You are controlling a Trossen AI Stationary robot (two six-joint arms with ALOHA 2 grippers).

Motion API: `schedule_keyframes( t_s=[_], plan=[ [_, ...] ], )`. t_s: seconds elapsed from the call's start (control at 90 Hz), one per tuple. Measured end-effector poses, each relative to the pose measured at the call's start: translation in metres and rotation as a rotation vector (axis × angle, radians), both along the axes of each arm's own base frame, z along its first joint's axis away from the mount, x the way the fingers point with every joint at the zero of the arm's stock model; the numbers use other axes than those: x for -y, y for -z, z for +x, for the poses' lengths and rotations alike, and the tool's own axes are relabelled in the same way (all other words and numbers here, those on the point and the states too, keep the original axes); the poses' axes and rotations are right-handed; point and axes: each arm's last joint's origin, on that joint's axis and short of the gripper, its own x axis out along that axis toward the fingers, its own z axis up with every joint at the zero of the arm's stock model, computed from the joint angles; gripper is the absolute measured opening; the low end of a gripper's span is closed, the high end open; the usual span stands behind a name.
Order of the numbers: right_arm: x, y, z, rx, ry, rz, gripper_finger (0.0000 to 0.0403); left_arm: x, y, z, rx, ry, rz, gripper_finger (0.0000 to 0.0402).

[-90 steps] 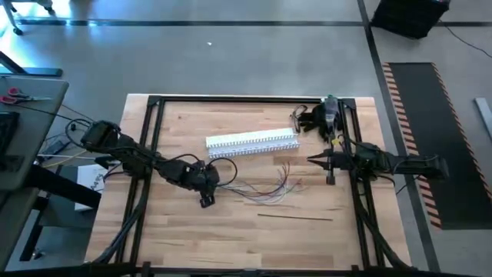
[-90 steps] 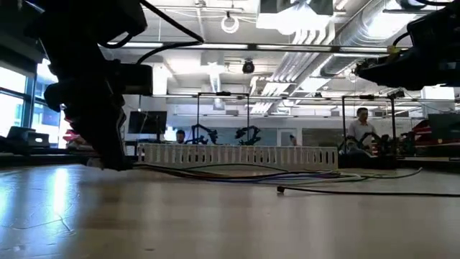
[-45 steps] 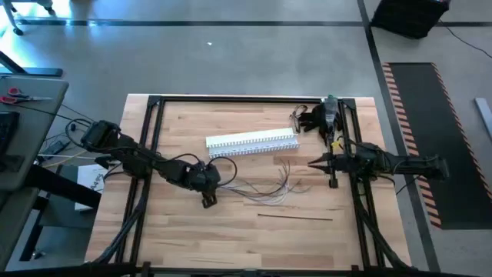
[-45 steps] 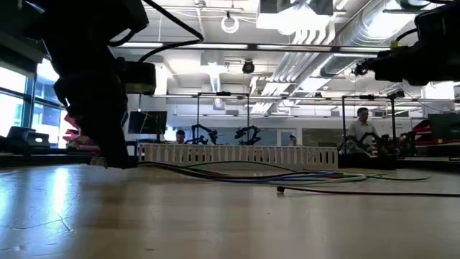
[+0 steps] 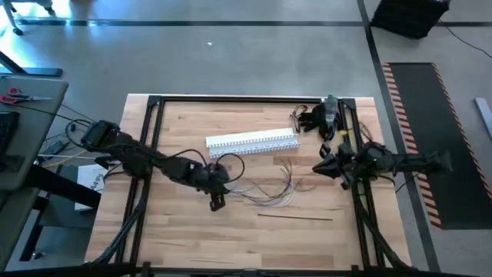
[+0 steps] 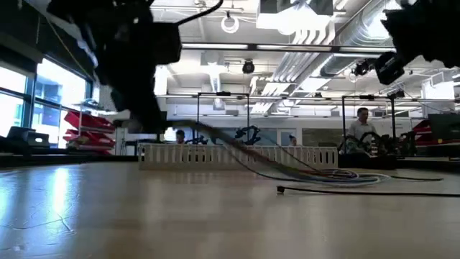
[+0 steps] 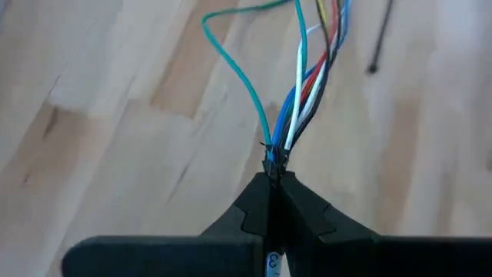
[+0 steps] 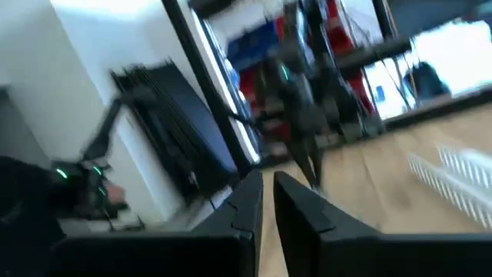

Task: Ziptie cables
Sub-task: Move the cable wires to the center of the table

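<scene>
1. Left wrist view: my left tool point(image 7: 273, 173) is clenched on one end of the cables point(image 7: 296, 115), the coloured strands fanning away from its closed tips over the table point(image 7: 115, 131).
2. High view: that left tool point(image 5: 217, 187) sits near the table's middle, just below the white slotted channel point(image 5: 252, 141); the cables point(image 5: 269, 191) trail off to its right.
3. Low view: the cables point(image 6: 237, 150) slope down from the raised end to the wood, in front of the channel point(image 6: 237, 155).
4. A thin black ziptie point(image 5: 296, 217) lies apart from the bunch, nearer the table's front edge.
5. My right tool point(image 5: 317, 168) hovers near the table's right side, its fingers point(image 8: 244, 206) slightly parted and holding nothing.
</scene>
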Motion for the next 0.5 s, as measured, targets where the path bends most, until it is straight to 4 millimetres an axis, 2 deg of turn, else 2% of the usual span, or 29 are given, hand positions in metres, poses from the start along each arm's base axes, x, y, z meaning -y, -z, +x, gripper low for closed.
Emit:
schedule_keyframes(
  t_s=[0.122,0.267,0.378,0.5],
  plan=[
    [-0.006,0.009,0.012,-0.09,0.027,-0.07,0.0075,-0.003,-0.01,0.0,-0.072,0.016,0.036,0.0001],
    [-0.01,0.005,0.033,-0.161,0.07,-0.114,0.0149,-0.01,-0.02,-0.003,-0.172,0.041,0.107,0.0001],
    [-0.013,-0.003,0.056,-0.205,0.078,-0.171,0.0209,-0.016,-0.034,-0.001,-0.219,0.072,0.142,0.0001],
    [-0.018,-0.014,0.093,-0.23,0.067,-0.286,0.026,-0.024,-0.057,0.003,-0.232,0.077,0.157,0.0001]
  ],
)
